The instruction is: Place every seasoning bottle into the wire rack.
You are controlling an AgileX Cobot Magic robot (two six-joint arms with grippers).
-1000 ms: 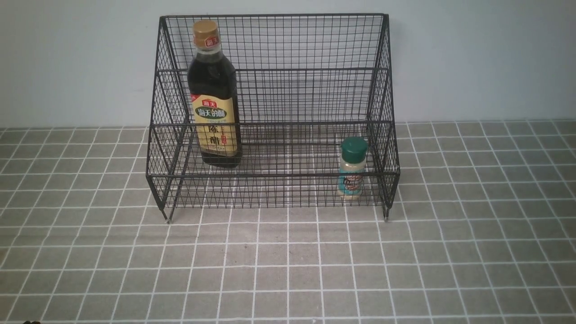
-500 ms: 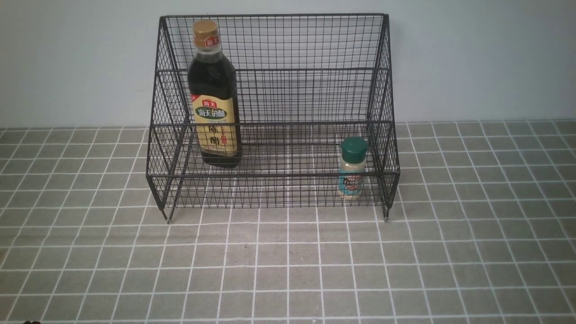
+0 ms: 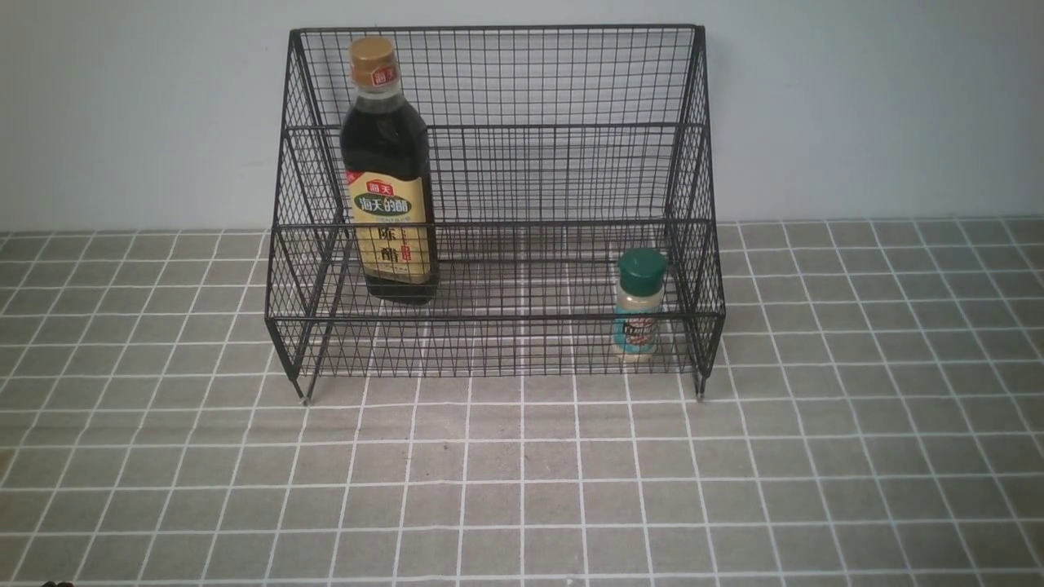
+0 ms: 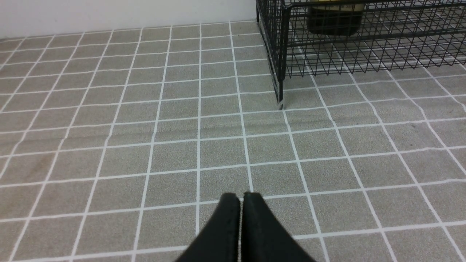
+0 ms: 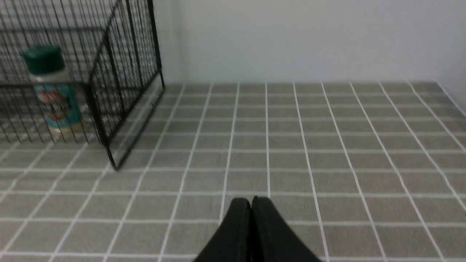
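Note:
The black wire rack (image 3: 555,81) stands against the back wall. A tall dark bottle (image 3: 388,175) with a gold cap and yellow label stands upright in its left part. The small pale shaker (image 3: 638,305) with a green cap stands upright in the lower front tier at the right. In the left wrist view my left gripper (image 4: 241,195) is shut and empty, well in front of the rack's left leg (image 4: 280,94). My right gripper (image 5: 251,199) is shut on nothing too, off the rack's right side, with the shaker (image 5: 52,91) behind the mesh. Neither gripper shows in the front view.
A grey cloth with a white grid (image 3: 522,473) covers the table from the rack to the near edge. A plain pale wall (image 3: 856,106) closes off the back. The table's right edge (image 5: 451,98) shows in the right wrist view.

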